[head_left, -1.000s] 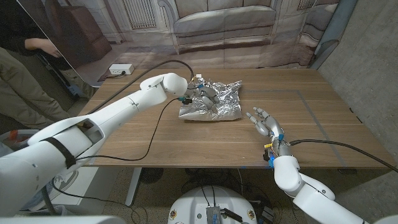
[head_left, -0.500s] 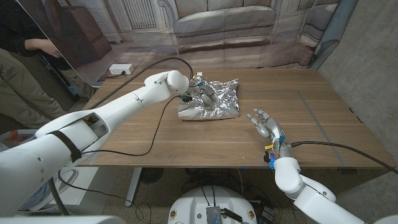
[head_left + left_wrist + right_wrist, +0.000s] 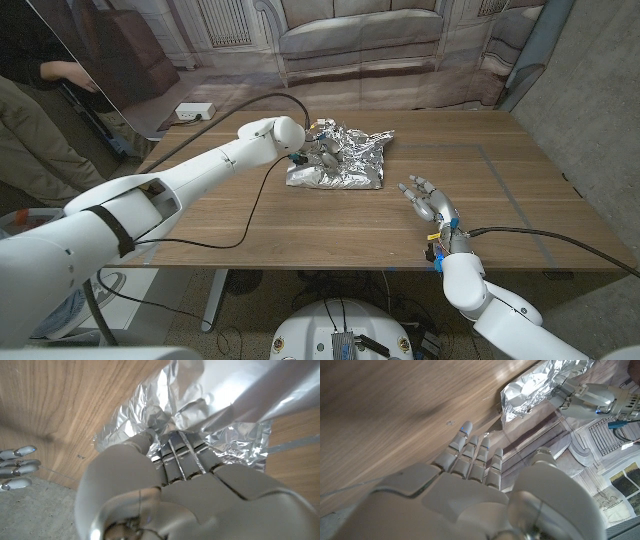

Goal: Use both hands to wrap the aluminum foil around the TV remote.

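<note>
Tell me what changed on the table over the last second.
The left hand kept working at the aluminum foil, and the foil's raised far flap spread out toward the right; the crumpled bundle reshaped a little but stayed in the same spot on the wooden table. The left arm shifted only slightly. The right hand stayed open, apart from the foil, holding nothing. The remote cannot be seen.

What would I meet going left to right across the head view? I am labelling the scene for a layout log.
Person's sleeve at the picture's edge → white power strip on the wooden table's far corner → crumpled silver aluminum foil → right robot hand, open beside it.
</note>
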